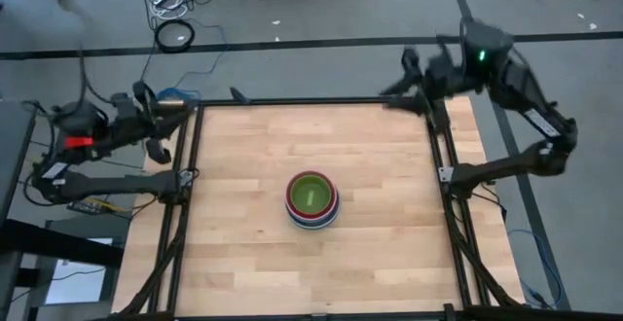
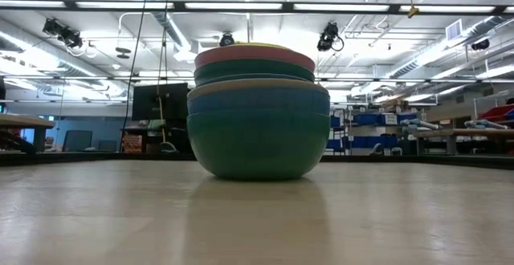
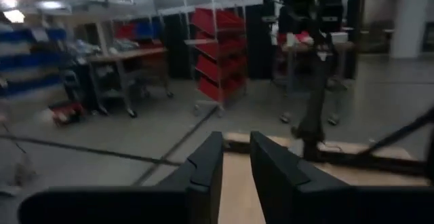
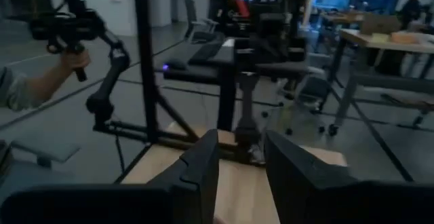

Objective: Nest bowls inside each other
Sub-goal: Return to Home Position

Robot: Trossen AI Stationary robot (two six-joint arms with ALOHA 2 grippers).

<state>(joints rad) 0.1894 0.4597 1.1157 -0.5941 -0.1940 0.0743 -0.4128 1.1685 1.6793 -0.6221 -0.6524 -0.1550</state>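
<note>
The bowls stand nested in one stack [image 1: 311,199] at the middle of the wooden table. Its bottom bowl, a teal one [image 2: 257,148], rests on the wood. Above it show a blue wall, a dark green one and a pink rim [image 2: 254,55], and a lime green bowl [image 1: 311,192] lies innermost. My left gripper [image 1: 173,117] hovers at the table's far left corner, nearly closed, with nothing between its fingers [image 3: 234,166]. My right gripper [image 1: 391,94] hovers over the far edge toward the right, partly closed and empty [image 4: 241,163]. Both are far from the stack.
Black frame rails [image 1: 190,180] run along the table's left, right and far edges. Bare wood [image 1: 243,263] lies all around the stack. In the right wrist view a person's hand [image 4: 73,60] holds a dark handle device beyond the table.
</note>
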